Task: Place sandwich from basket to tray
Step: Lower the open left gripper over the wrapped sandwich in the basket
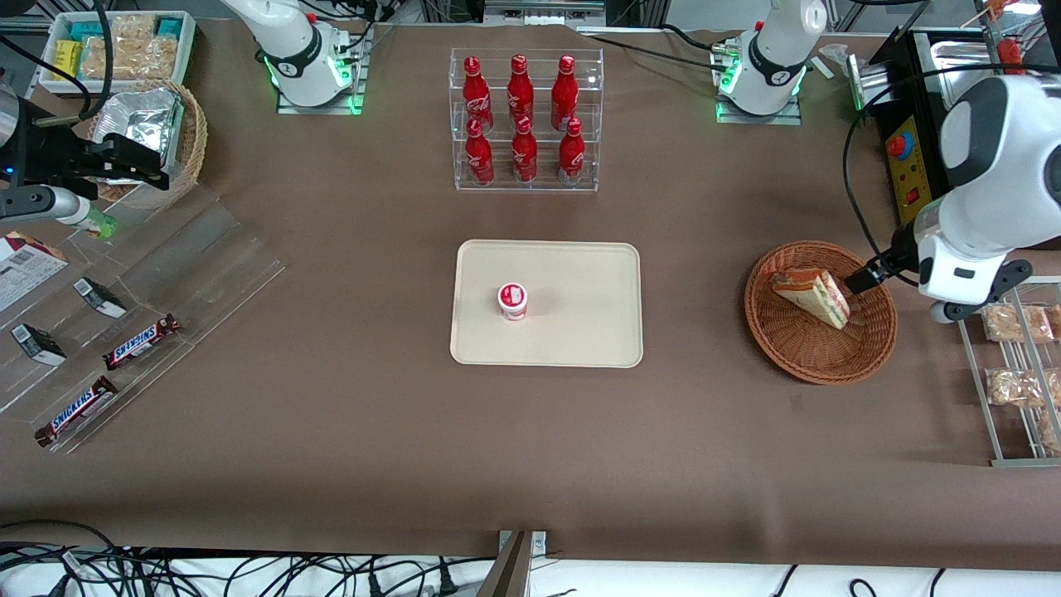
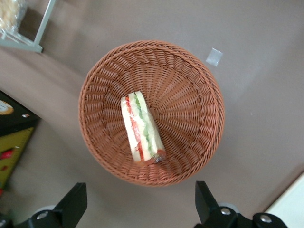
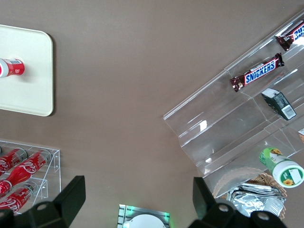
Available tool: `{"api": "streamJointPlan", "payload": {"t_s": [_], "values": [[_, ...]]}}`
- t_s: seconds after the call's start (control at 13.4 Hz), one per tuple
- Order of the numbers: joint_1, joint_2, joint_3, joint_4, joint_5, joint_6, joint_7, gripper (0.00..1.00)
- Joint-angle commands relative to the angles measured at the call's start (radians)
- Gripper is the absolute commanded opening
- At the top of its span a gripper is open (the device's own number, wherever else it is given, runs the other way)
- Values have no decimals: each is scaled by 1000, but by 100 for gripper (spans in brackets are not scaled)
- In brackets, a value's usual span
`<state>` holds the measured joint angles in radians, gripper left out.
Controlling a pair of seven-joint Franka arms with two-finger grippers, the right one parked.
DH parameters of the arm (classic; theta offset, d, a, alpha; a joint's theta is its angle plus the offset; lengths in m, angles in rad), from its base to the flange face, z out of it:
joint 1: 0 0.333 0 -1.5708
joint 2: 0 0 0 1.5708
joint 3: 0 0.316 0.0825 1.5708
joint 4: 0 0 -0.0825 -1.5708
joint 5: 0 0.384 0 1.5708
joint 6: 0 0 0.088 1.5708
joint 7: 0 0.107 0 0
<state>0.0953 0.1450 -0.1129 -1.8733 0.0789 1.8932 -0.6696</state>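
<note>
On the brown tabletop [image 1: 348,398] the cream tray [image 1: 580,332] lies near the middle, carrying a small red-and-white cup [image 1: 513,300]. Toward the working arm's end sits the reddish wicker basket [image 1: 800,352], with the sandwich [image 1: 814,295] lying inside it, filling edge showing. The hand [image 2: 140,209] hangs above the basket's rim, pointing downward, its two fingers [image 2: 71,204] spread wide apart and holding nothing, clear of the sandwich.
</note>
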Motion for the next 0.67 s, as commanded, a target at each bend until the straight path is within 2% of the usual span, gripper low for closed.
{"api": "streamJointPlan", "payload": {"t_s": [0.0, 0.3, 0.6], "values": [[1, -44, -4, -116, 24, 114, -62, 100], [17, -39, -4, -266, 68, 335, -142, 100], [32, -27, 1, -389, 74, 516, -182, 100]]}}
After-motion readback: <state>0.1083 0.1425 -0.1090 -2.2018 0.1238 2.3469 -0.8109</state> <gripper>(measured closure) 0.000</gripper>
